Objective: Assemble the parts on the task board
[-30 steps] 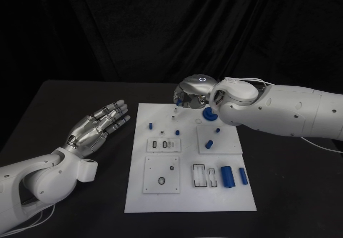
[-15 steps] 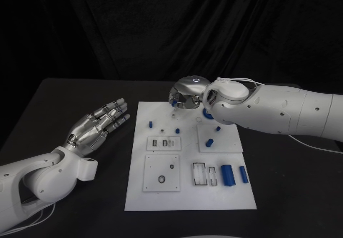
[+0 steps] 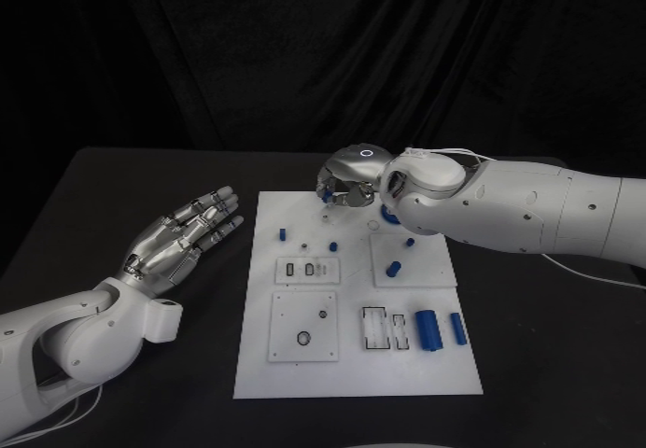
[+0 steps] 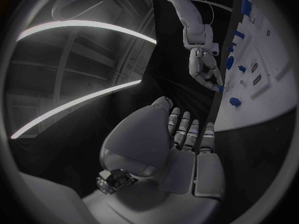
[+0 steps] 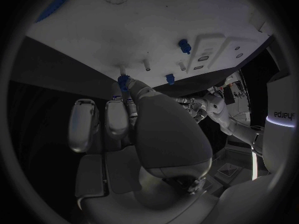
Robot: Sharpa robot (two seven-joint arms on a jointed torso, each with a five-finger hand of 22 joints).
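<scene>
The right hand (image 3: 353, 183) pinches a small blue plastic part (image 5: 123, 81) in its fingertips (image 5: 129, 87), apparently just above a thin white peg (image 5: 147, 64) at the flat white task board (image 3: 353, 369)'s far edge. Lower it straight, without tilting. The left hand (image 3: 182, 241) lies open, holding nothing.

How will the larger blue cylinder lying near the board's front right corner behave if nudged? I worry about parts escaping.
The larger blue cylinder lies on its side on the flat task board, so it would probably roll sideways, likely into the thinner blue cylinder beside it. It looks small, smooth and rigid, so probably light and somewhat slippery to pinch.
</scene>
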